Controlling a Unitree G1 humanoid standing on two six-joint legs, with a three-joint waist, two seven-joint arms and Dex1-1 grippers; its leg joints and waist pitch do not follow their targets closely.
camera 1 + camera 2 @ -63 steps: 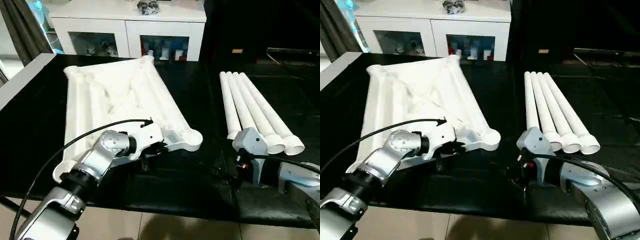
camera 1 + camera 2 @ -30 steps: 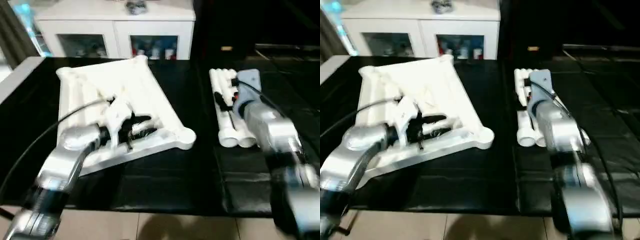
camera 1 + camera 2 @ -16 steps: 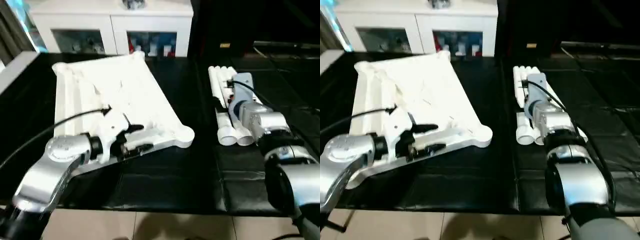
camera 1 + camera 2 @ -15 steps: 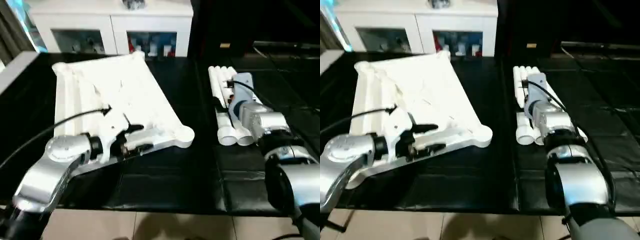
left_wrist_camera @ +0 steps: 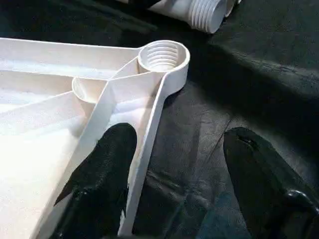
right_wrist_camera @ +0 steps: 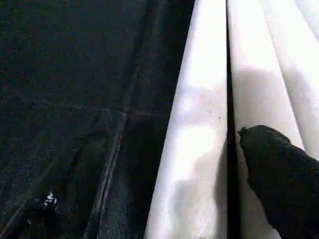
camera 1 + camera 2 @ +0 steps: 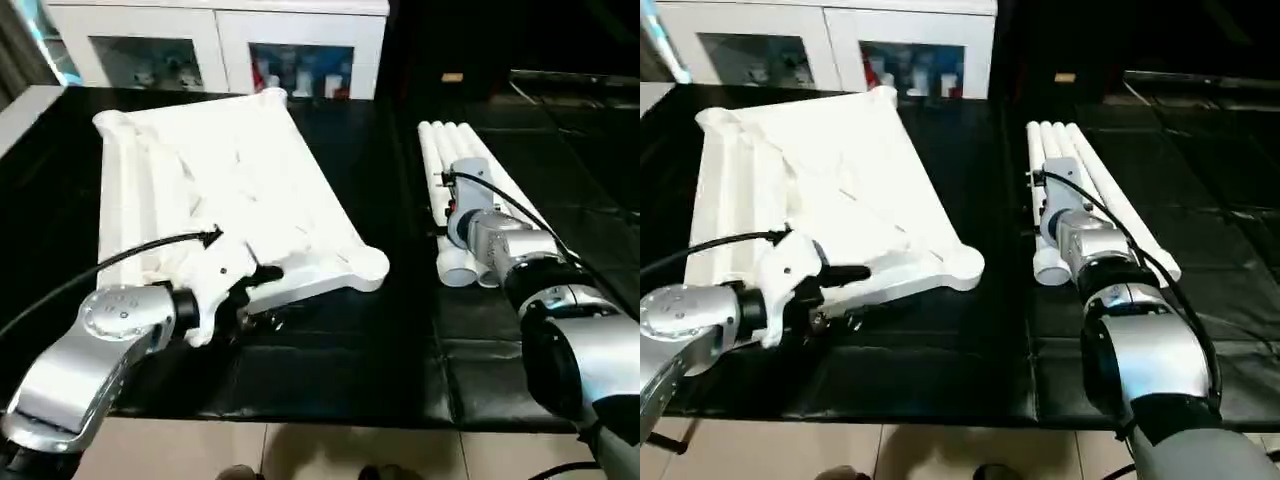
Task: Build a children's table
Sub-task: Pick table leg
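Left gripper (image 5: pixel 174 164) now spread wide astride the tabletop's (image 7: pixel 215 180) near edge, beside the corner socket (image 5: pixel 163 56) — right gripper (image 6: pixel 164 164) lowered onto the legs (image 7: pixel 470 185), fingers astride one tube, grip unclear.

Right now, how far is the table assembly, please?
Done: the tabletop lies ribs-up, its corner socket without a leg. In hand: the left gripper straddles the tabletop's near rim, open; the right gripper straddles the outermost of the four legs. Left: fitting all four.

White ribbed tabletop (image 7: pixel 220 180), white legs (image 7: pixel 470 175), black mat (image 7: pixel 330 360), black gripper fingers (image 5: pixel 104 164)
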